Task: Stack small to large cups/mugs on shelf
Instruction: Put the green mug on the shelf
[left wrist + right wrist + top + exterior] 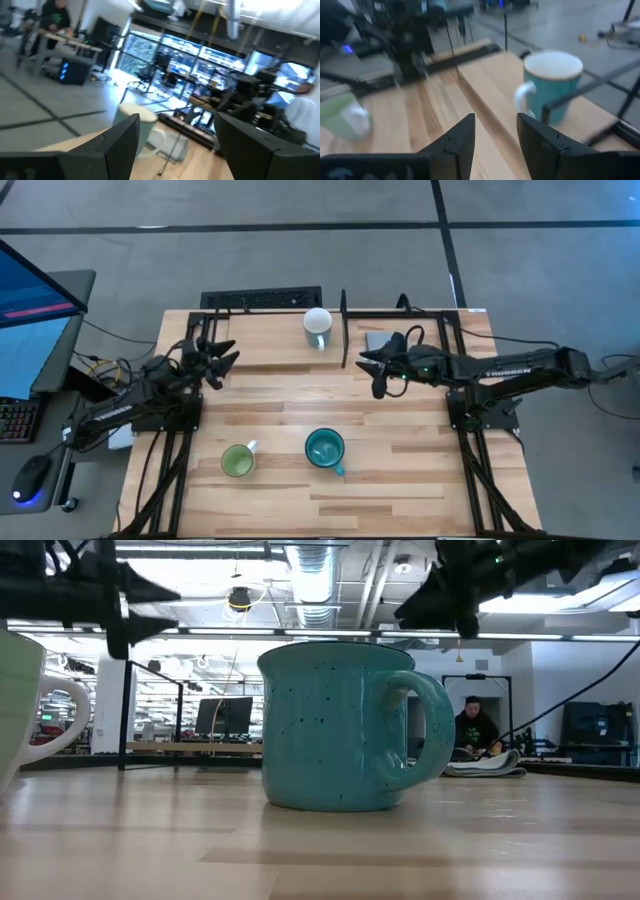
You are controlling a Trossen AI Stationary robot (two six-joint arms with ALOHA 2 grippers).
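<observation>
A small teal mug with a white inside [318,325] stands upright on the light-wood shelf [260,345] at the table's far side; it also shows in the right wrist view [552,85] and the left wrist view [134,125]. A light green mug [237,461] and a larger teal mug [325,448] stand upright on the tabletop near the front edge; the larger teal mug [340,730] fills the low view. My left gripper [225,358] is open and empty, left of the small teal mug. My right gripper [374,367] is open and empty, right of it, above the shelf's edge.
A black upright bar [344,330] of the shelf frame stands just right of the small teal mug. A grey flat object [380,340] lies on the tabletop right of the shelf. A keyboard [262,300] lies beyond the far edge. A person [478,725] sits far behind the table.
</observation>
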